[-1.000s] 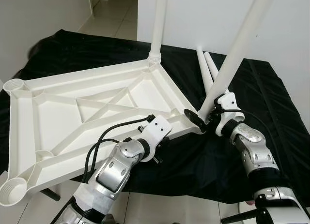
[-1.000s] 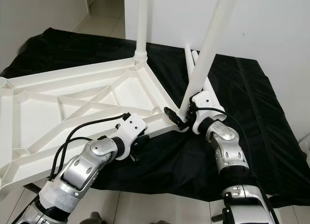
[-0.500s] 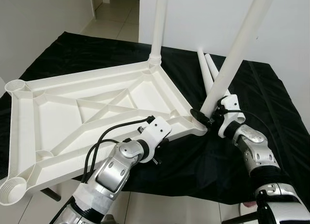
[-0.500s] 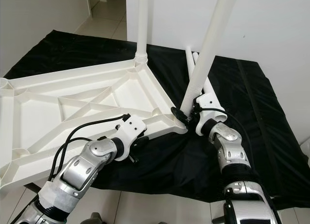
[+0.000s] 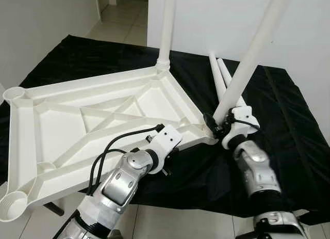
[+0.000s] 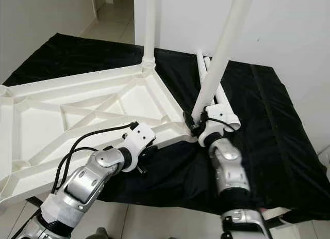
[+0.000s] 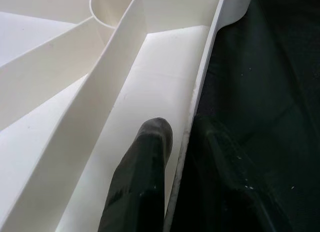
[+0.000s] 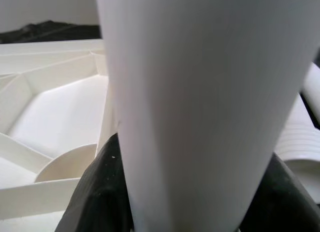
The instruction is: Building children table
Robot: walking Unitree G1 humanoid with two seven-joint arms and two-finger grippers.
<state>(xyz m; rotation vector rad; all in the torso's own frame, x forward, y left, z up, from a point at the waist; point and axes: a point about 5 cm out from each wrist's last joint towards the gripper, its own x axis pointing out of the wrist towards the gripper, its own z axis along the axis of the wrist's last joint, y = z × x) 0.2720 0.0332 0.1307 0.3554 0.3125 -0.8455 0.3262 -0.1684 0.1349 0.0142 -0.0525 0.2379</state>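
White plastic tabletop (image 5: 98, 123) lies upside down on a black cloth (image 5: 278, 110) spread over a bench, ribbed underside up, its near end hanging past the cloth's edge. No brand, label or writing can be read on any part.

The left gripper (image 7: 180, 157) is clamped on the tabletop's near rim: one black finger (image 7: 142, 162) lies inside the tray against the wall, the other sits outside over the cloth, with the thin rim pinched between them.

The right gripper (image 5: 215, 126) is closed around a long white leg (image 5: 252, 53), close to its lower end; its black fingers (image 8: 95, 192) hug the tube on both sides. That leg leans up and to the right, its foot at the tabletop's near right corner socket.

Another leg (image 5: 166, 27) stands upright in the far corner socket. Two loose legs (image 5: 220, 76) lie side by side on the cloth behind the held one.
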